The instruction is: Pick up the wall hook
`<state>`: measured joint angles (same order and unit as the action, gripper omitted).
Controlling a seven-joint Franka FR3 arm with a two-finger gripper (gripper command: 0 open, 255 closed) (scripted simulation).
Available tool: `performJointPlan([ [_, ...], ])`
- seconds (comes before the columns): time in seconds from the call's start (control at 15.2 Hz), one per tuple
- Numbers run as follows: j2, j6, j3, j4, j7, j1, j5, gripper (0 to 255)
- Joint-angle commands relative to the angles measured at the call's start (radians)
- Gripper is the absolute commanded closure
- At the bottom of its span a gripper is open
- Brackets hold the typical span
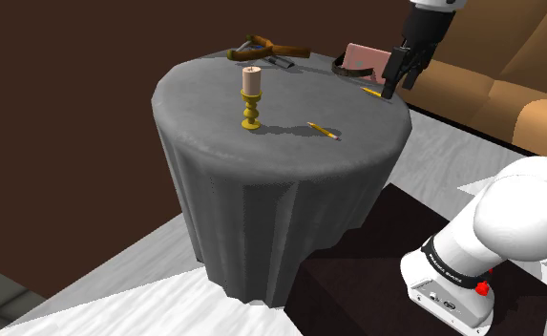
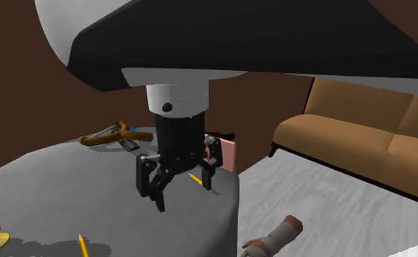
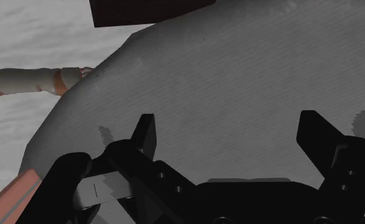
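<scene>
Shoulder view puts what I take for the wall hook [image 1: 266,48], a brown forked piece with grey bars, lying flat near the far rim of the round, grey-draped table [image 1: 262,181]. You cannot be certain of its identity from these pictures, but nothing else on the cloth looks more like a hook. It lies free, with nothing resting on it.

Moving outward, a candle [image 1: 252,81] in a gold candlestick [image 1: 251,116] stands nearer the table's middle, well apart from the hook. A yellow pencil [image 1: 324,132] lies on the cloth to the shoulder view's right of the candlestick. Further along the far rim, on the shoulder view's right of the hook, sit a dark ring [image 1: 347,69] and a pink box [image 1: 367,57] close behind it; whether the two touch is hard to tell.

Your gripper [image 1: 397,89] hangs over the table's edge just beside that pink box, well apart from the hook. Its jaws stand wide apart and have hold of nothing; the wrist view shows bare grey cloth between the two black fingers.

By my judgement the task is barely begun, with no grasp and no lift made. You have yet to carry the hand toward the shoulder view's left, set the open jaws over one arm of the hook, come down, close and raise it. Mind the ring and the box as you cross, since a low pass could knock them.
</scene>
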<state>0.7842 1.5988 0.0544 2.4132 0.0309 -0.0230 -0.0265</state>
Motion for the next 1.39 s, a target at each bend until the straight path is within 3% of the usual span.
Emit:
performJointPlan([
  [0.0,0.000,0.000,0.000,0.000,0.000,0.000,0.000,0],
  [0.66,-0.352,0.040,0.179,-0.271,0.347,0.011,-0.109,0],
  [1.32,-0.772,0.015,0.293,-0.682,0.693,0.009,-0.085,0],
])
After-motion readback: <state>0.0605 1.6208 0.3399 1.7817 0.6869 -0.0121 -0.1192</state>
